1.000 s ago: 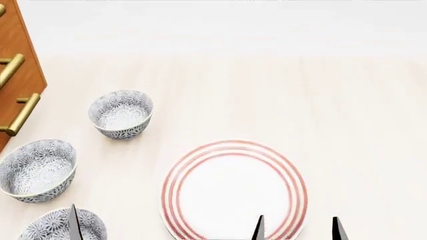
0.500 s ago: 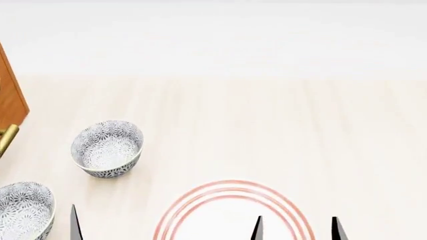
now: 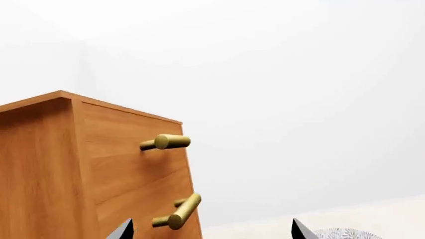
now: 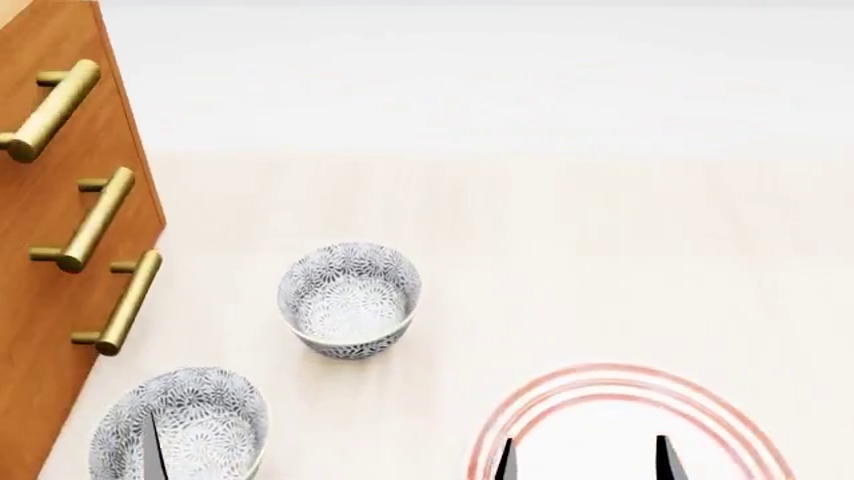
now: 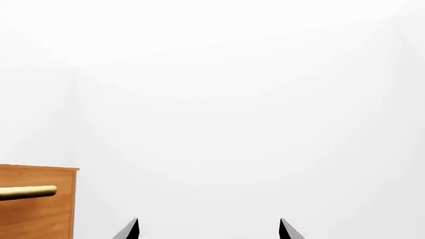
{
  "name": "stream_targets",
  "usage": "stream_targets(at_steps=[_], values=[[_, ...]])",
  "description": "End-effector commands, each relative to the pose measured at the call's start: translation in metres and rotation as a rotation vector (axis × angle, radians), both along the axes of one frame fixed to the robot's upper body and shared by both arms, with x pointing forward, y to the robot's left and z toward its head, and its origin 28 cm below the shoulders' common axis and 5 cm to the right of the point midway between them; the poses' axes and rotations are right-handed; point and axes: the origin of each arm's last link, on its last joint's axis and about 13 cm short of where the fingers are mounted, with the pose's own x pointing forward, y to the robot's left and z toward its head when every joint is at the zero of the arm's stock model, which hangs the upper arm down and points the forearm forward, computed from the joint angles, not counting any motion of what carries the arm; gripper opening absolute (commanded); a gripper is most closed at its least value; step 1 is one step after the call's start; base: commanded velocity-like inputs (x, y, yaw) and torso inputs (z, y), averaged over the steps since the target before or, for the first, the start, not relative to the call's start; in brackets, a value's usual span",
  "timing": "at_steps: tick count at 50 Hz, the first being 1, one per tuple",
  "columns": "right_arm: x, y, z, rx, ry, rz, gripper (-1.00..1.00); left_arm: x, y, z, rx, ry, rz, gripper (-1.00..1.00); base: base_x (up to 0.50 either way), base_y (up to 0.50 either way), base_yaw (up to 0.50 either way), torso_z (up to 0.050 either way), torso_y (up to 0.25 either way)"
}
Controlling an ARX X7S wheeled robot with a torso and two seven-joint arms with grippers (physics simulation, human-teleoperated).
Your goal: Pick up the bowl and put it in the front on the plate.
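Observation:
Two white bowls with a grey-blue flower pattern stand on the pale tabletop (image 4: 574, 230) in the head view: one bowl (image 4: 350, 298) left of centre, another bowl (image 4: 180, 428) at the near left. The red-ringed plate (image 4: 627, 400) lies at the near right, cut off by the frame edge. My right gripper (image 4: 585, 462) is open, its two dark tips over the plate's near part. My left gripper (image 3: 212, 231) is open; one fingertip (image 4: 151, 450) shows in front of the near-left bowl. A bowl rim (image 3: 345, 233) peeks into the left wrist view.
A wooden drawer cabinet (image 4: 47, 300) with brass bar handles (image 4: 96, 218) stands along the table's left side, close to the bowls. It also fills the left part of the left wrist view. Behind the table is a plain white wall (image 5: 232, 99).
The head view first tilted up, then swung left: bowls and plate slid right in frame and the cabinet came back into sight. Both grippers keep their place at the frame's bottom, still open.

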Motion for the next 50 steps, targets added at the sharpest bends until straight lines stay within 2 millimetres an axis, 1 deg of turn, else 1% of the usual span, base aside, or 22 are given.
stream_targets(at_steps=[1, 9, 18, 19, 22, 42, 50], values=[[0.0003, -0.0003, -0.0004, -0.007, -0.002, -0.001, 1.0, 0.0005, 0.0002, 0.0, 0.005, 0.001, 0.002, 1.0, 0.0, 0.5, 0.0, 0.0, 0.0], [-0.0005, 0.0003, 0.0003, -0.011, -0.001, 0.002, 1.0, 0.0001, 0.0006, -0.0007, 0.003, 0.003, 0.001, 1.0, 0.0, 0.5, 0.0, 0.0, 0.0], [0.0025, -0.0003, -0.0018, 0.001, 0.036, -0.007, 1.0, 0.0002, -0.0001, 0.0001, -0.004, 0.005, -0.008, 1.0, 0.0, 0.0, 0.0, 0.0, 0.0], [0.0025, -0.0003, -0.0019, 0.0, 0.036, -0.007, 1.0, 0.0008, -0.0005, -0.0005, 0.027, 0.024, 0.007, 1.0, 0.0, 0.0, 0.0, 0.0, 0.0], [0.0033, -0.0004, -0.0021, 0.002, 0.039, -0.009, 1.0, 0.0015, -0.0004, -0.0012, 0.019, 0.026, 0.011, 1.0, 0.0, 0.0, 0.0, 0.0, -0.033], [0.0037, -0.0006, -0.0016, 0.002, 0.05, -0.01, 1.0, 0.0008, -0.0003, -0.001, 0.018, 0.028, 0.017, 1.0, 0.0, 0.0, 0.0, 0.0, -0.248], [0.0055, -0.0006, -0.0025, -0.002, 0.058, -0.01, 1.0, 0.0008, -0.0003, -0.0007, 0.015, 0.021, 0.007, 1.0, 0.0, 0.0, 0.0, 0.0, 0.0]])
